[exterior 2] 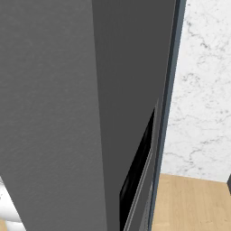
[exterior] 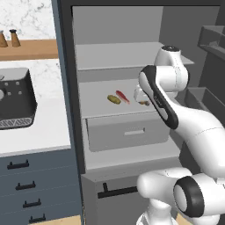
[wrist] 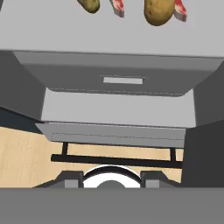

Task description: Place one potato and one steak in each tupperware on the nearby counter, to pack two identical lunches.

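Counter (exterior: pixel 39 132): at the far left of my left base view I see the white worktop over dark blue-grey drawers (exterior: pixel 26 186) with black bar handles.
Coffee machine: a dark boxy appliance sits on that counter, below a wooden wall shelf (exterior: pixel 30 49) carrying two small brown shakers (exterior: pixel 9 38).
Open fridge (exterior: pixel 127 61): right of the counter, a grey cabinet stands open with pale shelves and a pull-out drawer (exterior: pixel 127 132) beneath the middle shelf.
First potato (exterior: pixel 114 99): a small yellow-brown oval lying on the middle shelf.
First steak (exterior: pixel 122 96): a thin red strip just beside that potato, on its right.
Second potato (exterior: pixel 144 103): farther right on the same shelf, mostly hidden behind my arm; my hand view shows it as a rounded brown lump (wrist: pixel 158 12) with a second steak (wrist: pixel 180 9) touching its right side.
Gripper (exterior: pixel 139 94): it hovers at the shelf front near the second potato; I cannot tell how wide the jaws stand, and nothing sits between them.
Fridge door (exterior 2: pixel 81 113): a dark grey panel, edge-on, across my right base view.
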